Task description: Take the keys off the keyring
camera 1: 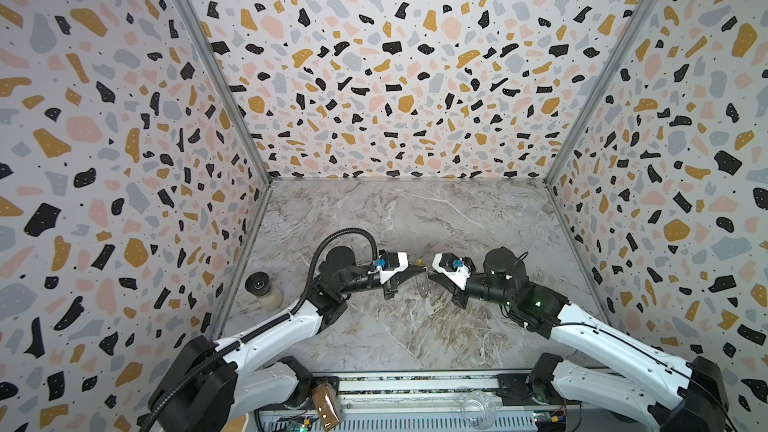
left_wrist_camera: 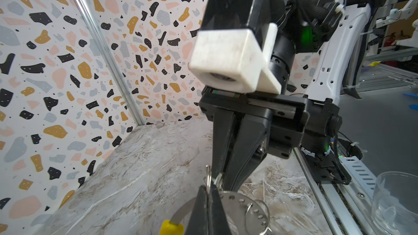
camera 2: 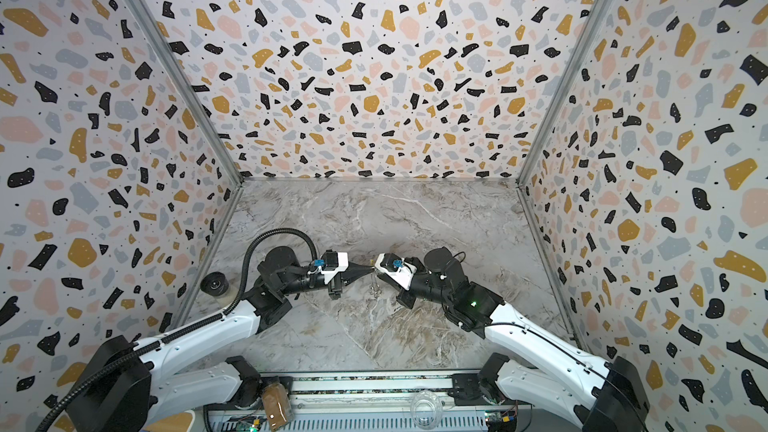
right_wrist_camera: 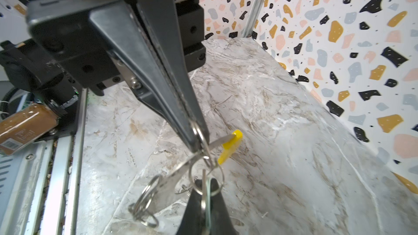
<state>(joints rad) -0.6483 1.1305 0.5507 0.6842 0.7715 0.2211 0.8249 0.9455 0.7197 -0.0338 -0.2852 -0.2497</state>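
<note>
bright even light, edges warped, foreground soft

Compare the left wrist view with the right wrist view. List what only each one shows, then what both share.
Left wrist only: the right arm's white camera housing, a clear glass jar beyond the rail, and the dots along the keyring band.
Right wrist only: a brown spice jar lying by the rail, and the black mounting block behind the left tool.
Both: the left tool shut on the keyring, the right tool shut close beside it, the yellow sleeve, small split rings and the marble table.
</note>
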